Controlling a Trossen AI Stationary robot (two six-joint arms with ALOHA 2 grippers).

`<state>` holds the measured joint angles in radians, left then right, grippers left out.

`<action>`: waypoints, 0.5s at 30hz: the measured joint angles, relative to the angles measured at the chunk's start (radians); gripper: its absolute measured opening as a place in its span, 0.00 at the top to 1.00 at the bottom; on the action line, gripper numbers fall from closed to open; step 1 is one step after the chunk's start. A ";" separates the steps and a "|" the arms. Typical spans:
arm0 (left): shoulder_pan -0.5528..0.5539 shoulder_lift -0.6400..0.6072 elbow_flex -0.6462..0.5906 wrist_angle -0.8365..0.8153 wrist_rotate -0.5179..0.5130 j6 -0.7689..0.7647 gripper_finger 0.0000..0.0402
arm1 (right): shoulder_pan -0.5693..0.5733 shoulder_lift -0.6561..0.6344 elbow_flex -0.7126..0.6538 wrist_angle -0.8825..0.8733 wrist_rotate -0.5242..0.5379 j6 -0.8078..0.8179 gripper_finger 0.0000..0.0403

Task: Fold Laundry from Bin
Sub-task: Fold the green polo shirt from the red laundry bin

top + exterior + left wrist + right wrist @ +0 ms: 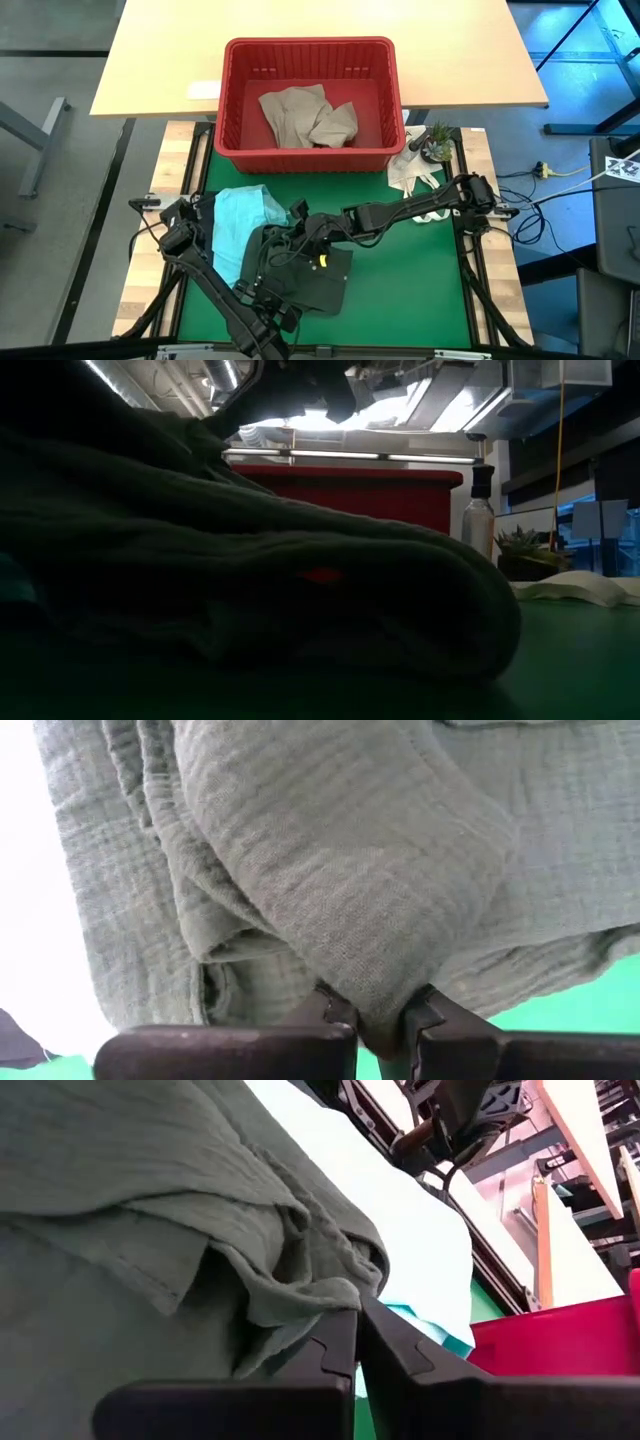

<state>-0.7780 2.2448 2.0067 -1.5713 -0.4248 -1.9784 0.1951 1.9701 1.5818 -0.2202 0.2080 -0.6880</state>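
A dark olive-green garment [310, 280] lies heaped on the green mat near the middle; in the low view the garment [250, 590] fills the foreground. My left gripper [385, 1020] and my right gripper [358, 1320] are both shut on it, the left above its near-left part, the right above its far-left part [285, 245]. A light teal garment [245, 215] lies on the mat to its left. The red bin [310, 150] stands at the far edge with a beige-tan garment [305, 115] on its floor. My left gripper pinches a rounded fold [380, 990] of the olive garment, several layers thick, between its two fingers. It comes steeply from above. The cloth bulges out past the fingertips, slack. My right gripper pinches a bunched edge [315, 1305] of the same garment between its two fingers, slanting down from the table's right. The cloth spreads slack from the hold, and its lower part lies on the mat.
A white cloth bag [415, 175] and a small potted plant [437, 145] sit at the far right by the bin. A bottle [480, 510] stands there in the low view. Bare green mat [410, 290] lies to the right of the garment.
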 joint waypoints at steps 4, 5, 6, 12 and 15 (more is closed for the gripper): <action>0.000 0.000 -0.004 0.000 0.001 0.000 0.94 | -0.001 0.000 0.000 0.003 0.000 0.000 0.96; 0.000 0.000 -0.004 0.000 0.001 -0.001 0.93 | -0.001 0.000 0.000 0.002 0.000 0.000 0.95; 0.001 0.000 -0.004 0.000 0.005 -0.001 0.91 | -0.001 0.000 0.000 0.002 0.000 0.000 0.94; 0.002 0.000 -0.004 0.000 0.032 0.022 0.80 | -0.001 0.000 0.000 0.011 -0.036 0.001 0.73; 0.004 0.000 -0.004 0.000 0.058 0.026 0.72 | 0.000 0.000 0.000 0.048 -0.036 0.002 0.61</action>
<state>-0.7737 2.2448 2.0022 -1.5711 -0.3664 -1.9522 0.1951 1.9701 1.5814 -0.1718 0.1715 -0.6864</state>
